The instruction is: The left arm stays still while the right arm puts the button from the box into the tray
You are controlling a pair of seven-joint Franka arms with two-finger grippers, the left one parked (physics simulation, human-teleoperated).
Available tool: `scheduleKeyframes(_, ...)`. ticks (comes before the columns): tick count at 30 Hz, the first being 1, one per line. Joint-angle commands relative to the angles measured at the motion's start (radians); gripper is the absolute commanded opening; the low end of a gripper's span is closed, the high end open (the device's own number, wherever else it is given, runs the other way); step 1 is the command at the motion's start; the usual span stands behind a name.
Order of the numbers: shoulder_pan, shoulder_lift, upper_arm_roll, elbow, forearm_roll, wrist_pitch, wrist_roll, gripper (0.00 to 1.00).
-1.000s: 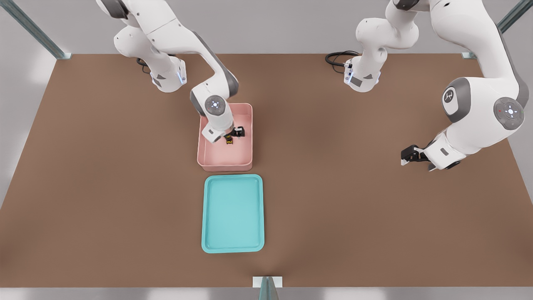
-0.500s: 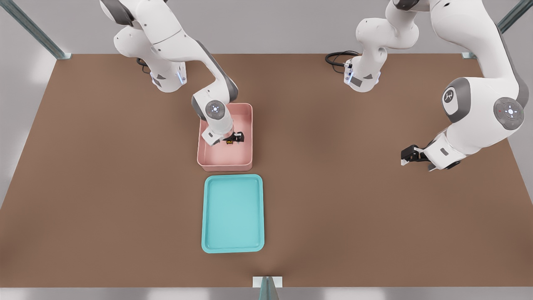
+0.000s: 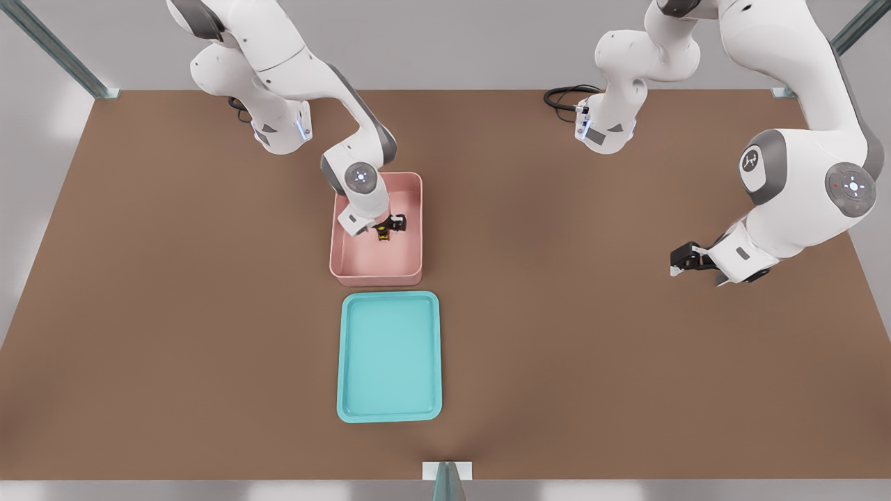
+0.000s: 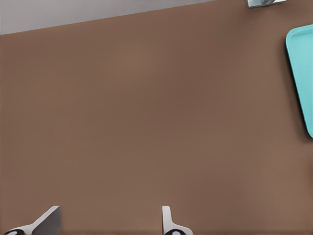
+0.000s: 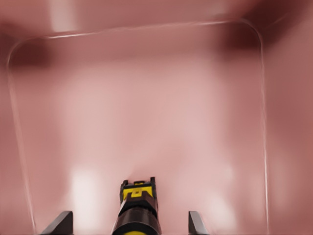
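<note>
Pincer (image 3: 383, 228) fingers (image 5: 58, 223) still spread either side of button (image 5: 138, 205) inside box (image 3: 376, 277); better centre up before closing.

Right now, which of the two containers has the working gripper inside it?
The pink box, not the turquoise tray. The gripper sits open inside its tall walls, straddling the button.

Right arm (image 3: 327, 76) reaches down, gripper (image 3: 385, 229) fingers (image 5: 59, 223) spread apart.
</note>
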Motion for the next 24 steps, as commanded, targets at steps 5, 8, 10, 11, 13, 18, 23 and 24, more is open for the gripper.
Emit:
scheduleKeyframes(5,0.0,-0.001,0.0,-0.008,0.003,-0.004,0.016,0.73)
scheduleKeyframes(8,-0.002,-0.002,0.0,-0.011,0.003,-0.004,0.009,0.62)
scheduleKeyframes(10,-0.003,-0.002,0.0,-0.011,0.003,-0.004,0.007,0.47)
scheduleKeyframes(11,-0.003,-0.001,0.0,-0.011,0.003,-0.005,0.009,0.41)
scheduleKeyframes(13,-0.003,-0.005,0.0,-0.009,0.003,-0.008,0.01,0.38)
scheduleKeyframes(18,-0.006,-0.111,-0.003,0.014,0.008,-0.108,0.016,0.38)
scheduleKeyframes(23,-0.054,-0.122,-0.013,0.173,0.003,-0.298,0.007,0.38)
scheduleKeyframes(24,-0.071,-0.12,-0.013,0.204,-0.003,-0.323,0.005,0.38)
